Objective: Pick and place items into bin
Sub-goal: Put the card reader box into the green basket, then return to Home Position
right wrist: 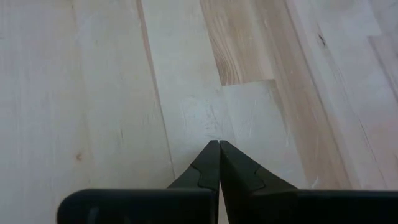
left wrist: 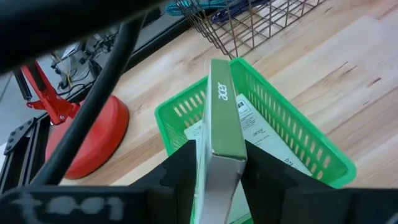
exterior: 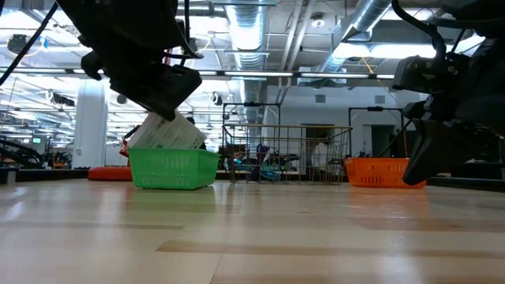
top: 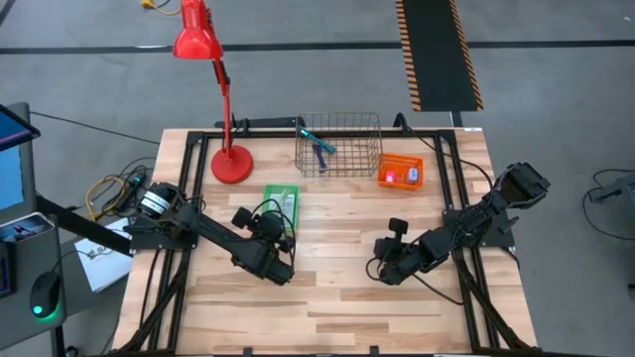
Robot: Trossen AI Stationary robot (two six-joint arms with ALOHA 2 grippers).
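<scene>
My left gripper (left wrist: 221, 155) is shut on a flat white box with a green edge printed "acer" (left wrist: 219, 106). It hangs over the green basket (left wrist: 292, 134), where white printed cards (left wrist: 264, 134) lie. In the low view the box (exterior: 167, 132) slants down behind the green basket's rim (exterior: 173, 158). A dark blue pen and a teal tool (top: 319, 145) lie in the wire basket (top: 337, 147). A small pink-red object (top: 390, 178) sits in the orange basket (top: 400, 172). My right gripper (right wrist: 219, 147) is shut and hovers over bare wood at the table's right middle (top: 381, 272). My left gripper pinches the box by its near end (left wrist: 217, 163), one finger (left wrist: 180, 168) on each broad face, with the green edge turned up toward the wrist camera. The fingers come slanting down from the table's near side. The box is tilted, with its far end down in the green basket.
A red desk lamp stands with its base (top: 231, 164) on the table's far left, beside the green basket. The wire basket sits at the far middle and the orange basket to its right. Bare wood (top: 327, 297) spans the near half of the table.
</scene>
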